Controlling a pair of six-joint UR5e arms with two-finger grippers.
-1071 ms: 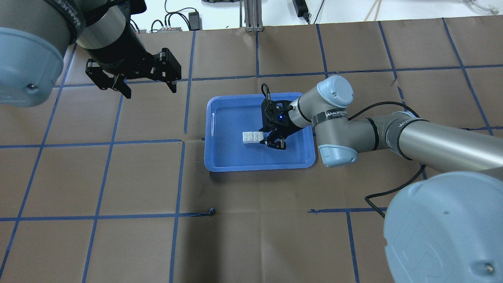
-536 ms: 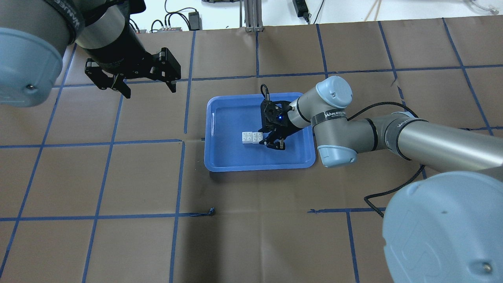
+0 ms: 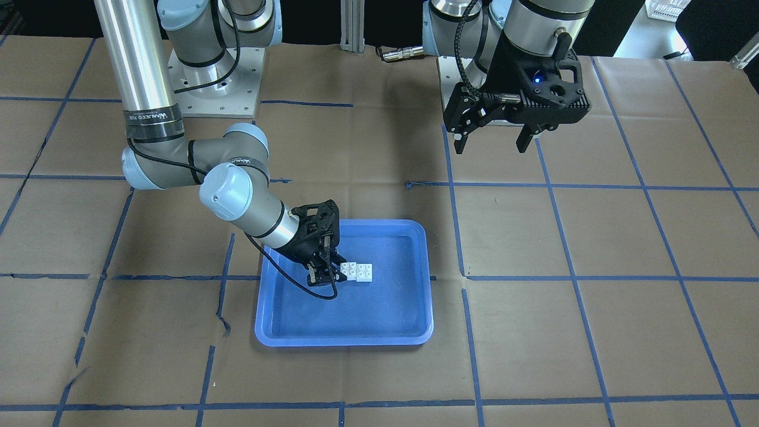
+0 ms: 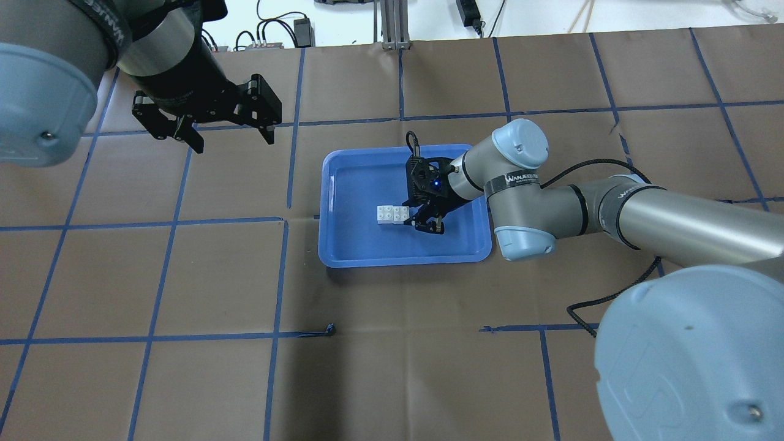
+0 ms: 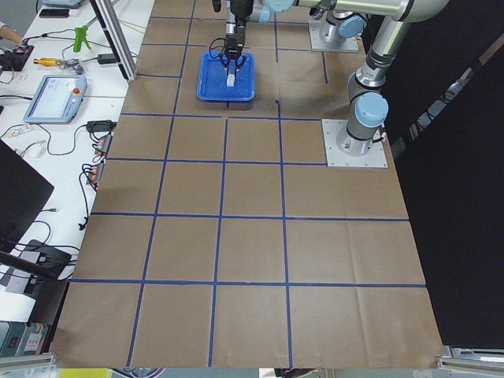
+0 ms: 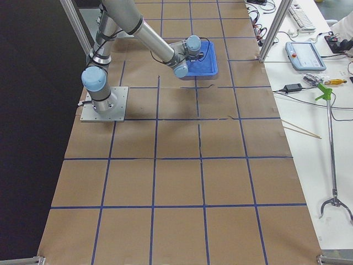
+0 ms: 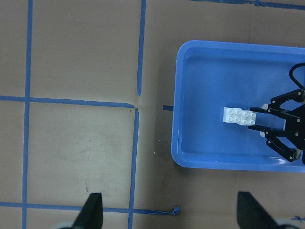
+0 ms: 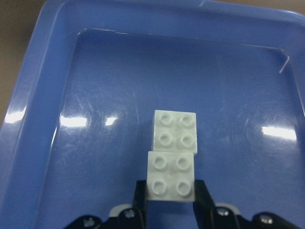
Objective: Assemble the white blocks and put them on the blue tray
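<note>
Well, barely a flicker in the last second: the right gripper [image 8: 170, 193] stays low in the blue tray [image 4: 361, 245], its black fingers [image 8: 139, 195] pinched on either side of the nearer of the two white blocks [image 8: 174, 152]. The pair sits on the tray floor, touching end to end with all eight studs showing, so they're on the tray but, I judge, not yet stacked. The left gripper [image 4: 234, 142] hangs spread wide over the brown paper [image 4: 184, 275], well apart from that glossy, scuffed, round-cornered tray and its small, hard, square-edged bricks.
</note>
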